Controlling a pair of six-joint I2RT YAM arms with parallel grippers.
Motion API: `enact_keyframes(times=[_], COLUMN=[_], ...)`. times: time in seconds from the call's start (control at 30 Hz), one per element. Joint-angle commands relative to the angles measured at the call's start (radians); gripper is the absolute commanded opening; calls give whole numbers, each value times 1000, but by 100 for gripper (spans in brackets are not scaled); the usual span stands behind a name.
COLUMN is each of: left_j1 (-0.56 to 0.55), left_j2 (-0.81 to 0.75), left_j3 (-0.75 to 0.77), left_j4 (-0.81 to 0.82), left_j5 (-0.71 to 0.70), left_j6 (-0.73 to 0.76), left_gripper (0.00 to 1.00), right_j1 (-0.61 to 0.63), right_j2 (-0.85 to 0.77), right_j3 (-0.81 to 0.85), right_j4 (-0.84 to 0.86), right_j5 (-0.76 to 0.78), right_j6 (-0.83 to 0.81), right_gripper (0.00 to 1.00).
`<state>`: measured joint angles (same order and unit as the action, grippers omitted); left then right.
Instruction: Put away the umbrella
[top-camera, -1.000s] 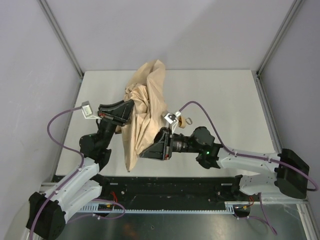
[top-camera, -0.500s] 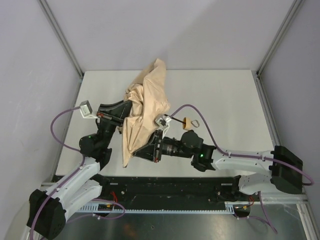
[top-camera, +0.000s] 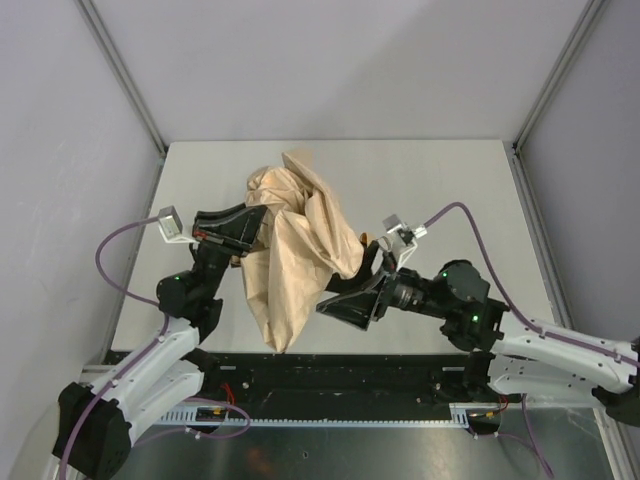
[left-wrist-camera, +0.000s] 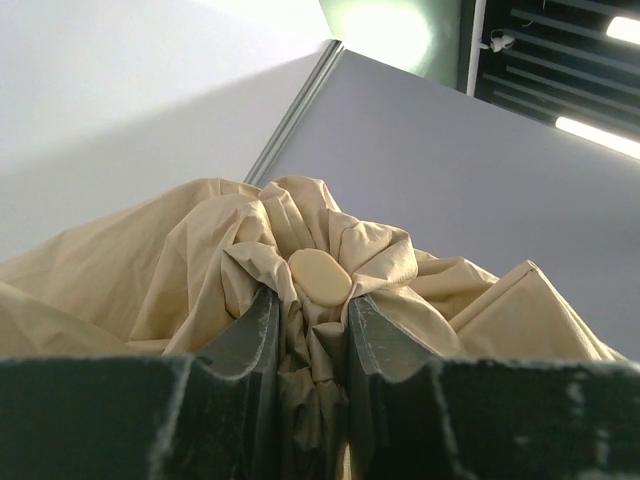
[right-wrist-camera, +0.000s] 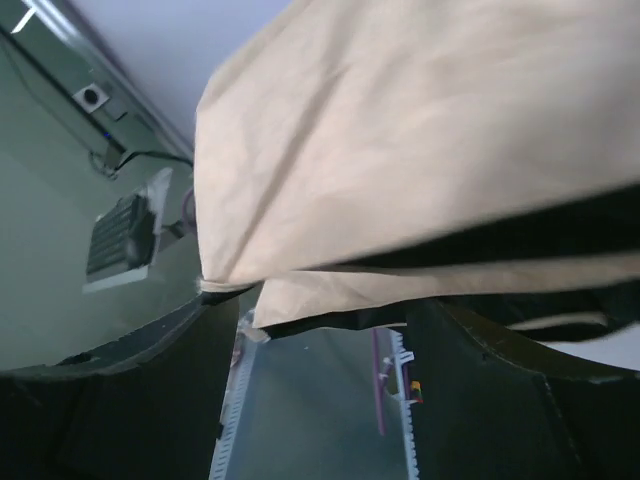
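Note:
The umbrella (top-camera: 300, 245) is a crumpled bundle of tan fabric held up in the air above the white table (top-camera: 460, 190). My left gripper (top-camera: 256, 226) is shut on the bunched fabric at its top. In the left wrist view the fingers (left-wrist-camera: 258, 330) pinch folds just below a cream end cap (left-wrist-camera: 320, 277). My right gripper (top-camera: 348, 302) stands open at the umbrella's near right side. Its jaws are wide apart in the right wrist view, and a flap of the umbrella's fabric (right-wrist-camera: 400, 150) hangs loose across the upper gap of the right gripper (right-wrist-camera: 325, 345), not pinched.
Grey enclosure walls with metal corner posts (top-camera: 120, 75) surround the table. A black rail with cable trays (top-camera: 340, 385) runs along the near edge by the arm bases. Purple cables (top-camera: 440, 215) loop above both wrists.
My right gripper has opened, let go of the umbrella and drawn back to the right. The fabric has slumped and spread rightward. The left gripper keeps its grip in place.

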<state>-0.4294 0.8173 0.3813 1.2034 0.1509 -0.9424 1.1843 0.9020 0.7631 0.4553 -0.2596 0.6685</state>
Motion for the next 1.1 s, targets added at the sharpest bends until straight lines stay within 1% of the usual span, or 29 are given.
enact_keyframes(times=[0.0,0.13,0.2,0.3,0.4,0.5,0.7,0.87,0.93,0.97,1.03,1.07], left_j1=[10,10,11,11,11,10,7,-1,-2,-2,-3,-4], left_j2=[-36,-56,-61,-69,-71,-71,-69,-58,-46,-41,-34,-30], left_j3=[27,36,49,54,68,89,112,107,114,114,106,104], left_j4=[99,108,114,132,137,142,154,177,182,188,203,207], left_j5=[30,59,96,145,174,236,288,305,318,322,307,295], left_j6=[54,69,81,103,118,133,118,116,115,115,113,110], left_gripper=[0,0,0,0,0,0,0,0,0,0,0,0], right_j1=[-73,-148,-210,-320,-437,-512,-535,-509,-505,-503,-504,-504], right_j2=[-64,-172,-225,-272,-267,-223,-68,69,116,135,166,178], right_j3=[-85,-128,-138,-172,-190,-194,-194,-177,-161,-157,-151,-149], right_j4=[-121,-200,-199,-82,71,221,446,709,814,870,954,982], right_j5=[11,8,-16,-114,-216,-280,-350,-350,-356,-357,-358,-359], right_j6=[59,74,125,234,367,497,618,735,782,802,839,855], right_gripper=[72,74,80,88,94,96,91,88,85,80,66,57])
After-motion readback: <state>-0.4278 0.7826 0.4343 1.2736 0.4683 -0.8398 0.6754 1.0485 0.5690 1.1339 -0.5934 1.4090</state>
